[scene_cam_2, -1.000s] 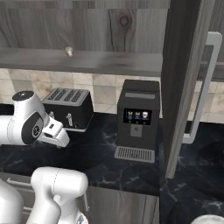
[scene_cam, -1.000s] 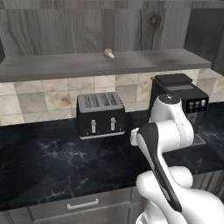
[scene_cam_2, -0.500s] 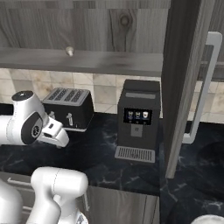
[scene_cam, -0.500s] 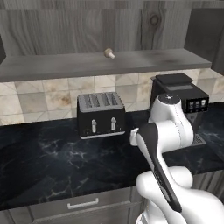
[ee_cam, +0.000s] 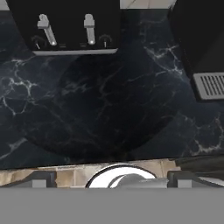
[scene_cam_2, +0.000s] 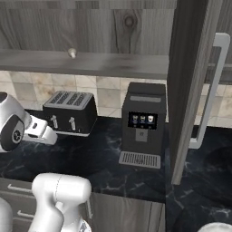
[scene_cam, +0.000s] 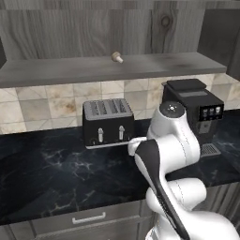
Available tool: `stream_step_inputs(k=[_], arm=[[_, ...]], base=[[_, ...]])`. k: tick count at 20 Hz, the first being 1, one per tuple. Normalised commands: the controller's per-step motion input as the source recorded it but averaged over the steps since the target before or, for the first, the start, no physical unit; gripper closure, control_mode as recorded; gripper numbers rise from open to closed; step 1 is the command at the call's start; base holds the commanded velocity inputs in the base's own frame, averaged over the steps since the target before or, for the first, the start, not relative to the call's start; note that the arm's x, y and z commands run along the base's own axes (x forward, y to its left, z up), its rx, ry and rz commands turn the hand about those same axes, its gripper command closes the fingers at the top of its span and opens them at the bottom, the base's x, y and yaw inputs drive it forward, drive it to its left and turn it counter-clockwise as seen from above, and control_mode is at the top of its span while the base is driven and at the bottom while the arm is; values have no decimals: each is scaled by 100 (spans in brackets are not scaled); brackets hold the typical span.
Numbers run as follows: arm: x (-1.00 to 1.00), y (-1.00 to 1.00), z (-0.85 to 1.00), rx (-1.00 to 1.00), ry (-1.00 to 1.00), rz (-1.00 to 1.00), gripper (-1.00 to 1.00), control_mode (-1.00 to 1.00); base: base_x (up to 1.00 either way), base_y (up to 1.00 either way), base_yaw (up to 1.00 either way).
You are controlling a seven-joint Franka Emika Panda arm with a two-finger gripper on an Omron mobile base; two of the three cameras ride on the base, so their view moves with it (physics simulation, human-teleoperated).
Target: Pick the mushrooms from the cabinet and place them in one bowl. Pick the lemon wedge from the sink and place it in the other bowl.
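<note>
One mushroom (scene_cam: 116, 57) sits on the open shelf of the cabinet (scene_cam: 93, 28), a small tan cap lying toward the shelf's back, above the toaster; in the right base view the same mushroom (scene_cam_2: 72, 53) shows left of the cabinet's open door (scene_cam_2: 192, 86), whose pale bar handle (scene_cam_2: 209, 90) faces the camera. Whether it is one mushroom or two close together is hard to say at this size. Below the shelf, a black four-slot toaster (scene_cam: 108, 123) stands on the dark marble counter (scene_cam: 51, 178) against the tiled wall, and a black coffee machine (scene_cam: 194, 110) stands to its right, its grey drip grille toward the front. The arm is folded in front of the toaster and coffee machine, with the hand low over the counter and pointing down at it. From the hand view, the gripper (ee_cam: 113, 177) looks down on bare counter (ee_cam: 109, 100), with the toaster's two levers (ee_cam: 65, 26) at the top and the coffee machine's drip grille (ee_cam: 209, 85) at the right. Its fingers (ee_cam: 41, 178) stand far apart at the bottom of that view, with nothing between them. At the bottom right corner of the right base view, a pale rounded rim (scene_cam_2: 217, 226) just shows, possibly a bowl.
</note>
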Motion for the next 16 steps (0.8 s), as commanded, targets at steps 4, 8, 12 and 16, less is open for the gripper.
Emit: stream_step_inputs(k=[4, 8, 12, 16], arm=[[-7, 5, 95, 0, -16, 7, -100, -100], [-24, 1, 98, 0, -5, 7, -100, -100], [-24, 0, 91, 0, -4, 12, -100, -100], [-28, 0, 76, 0, -15, 13, -100, -100]], base=[[0, 0, 0], [0, 0, 0], [0, 0, 0], [0, 0, 0]])
